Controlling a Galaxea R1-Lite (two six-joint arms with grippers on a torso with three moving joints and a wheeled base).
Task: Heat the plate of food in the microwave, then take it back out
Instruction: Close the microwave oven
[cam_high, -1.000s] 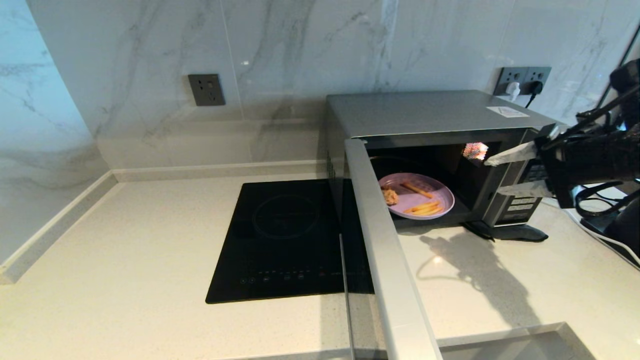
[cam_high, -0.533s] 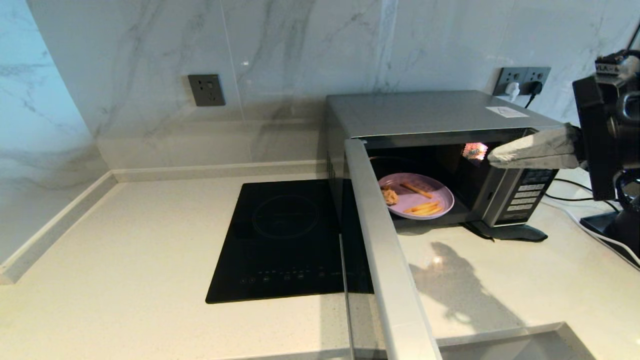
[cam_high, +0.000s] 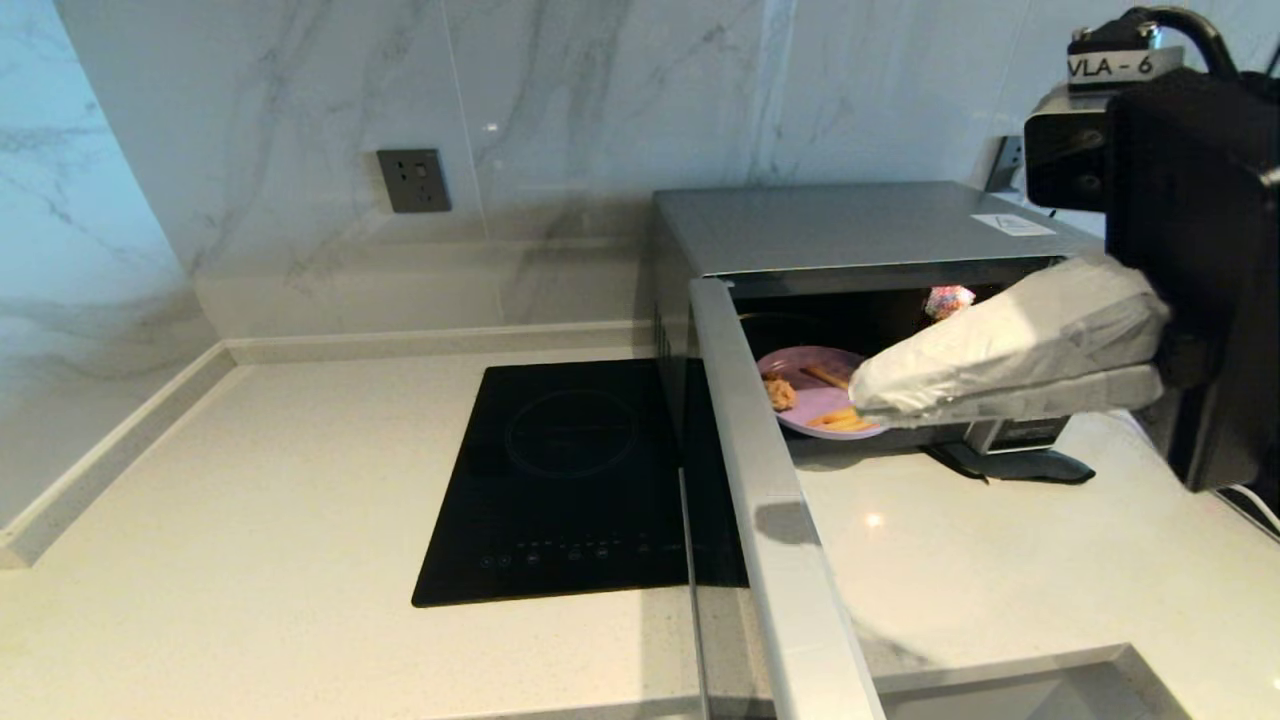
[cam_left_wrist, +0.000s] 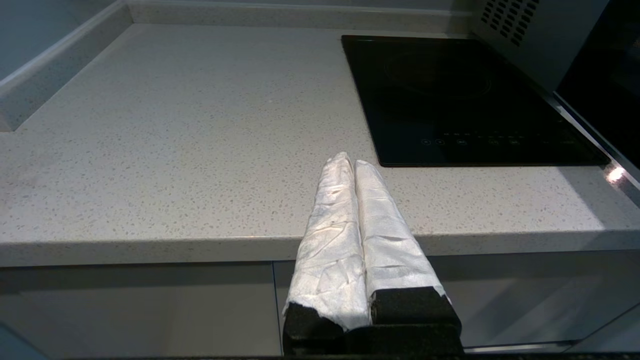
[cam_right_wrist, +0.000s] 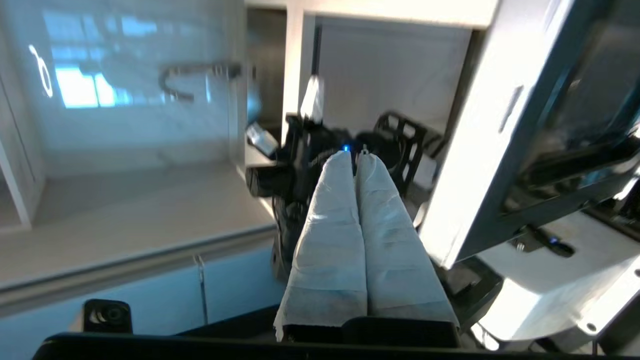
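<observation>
Head view shows my right gripper (cam_high: 862, 395) with its white-wrapped fingers (cam_high: 1000, 350) clenched together on nothing, hanging in front of the microwave's (cam_high: 860, 225) open cavity. Behind the fingertips sits the plate of food (cam_high: 815, 385) on the cavity floor, partly hidden; its fries run roughly left to right. Door (cam_high: 770, 500) swung wide toward me. My left gripper (cam_left_wrist: 354, 162) idles, fingers pressed together, at the table (cam_left_wrist: 175, 150) edge.

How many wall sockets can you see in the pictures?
2: one grey socket on the marble wall above the hob, one socket behind the microwave, partly hidden by the right arm.
</observation>
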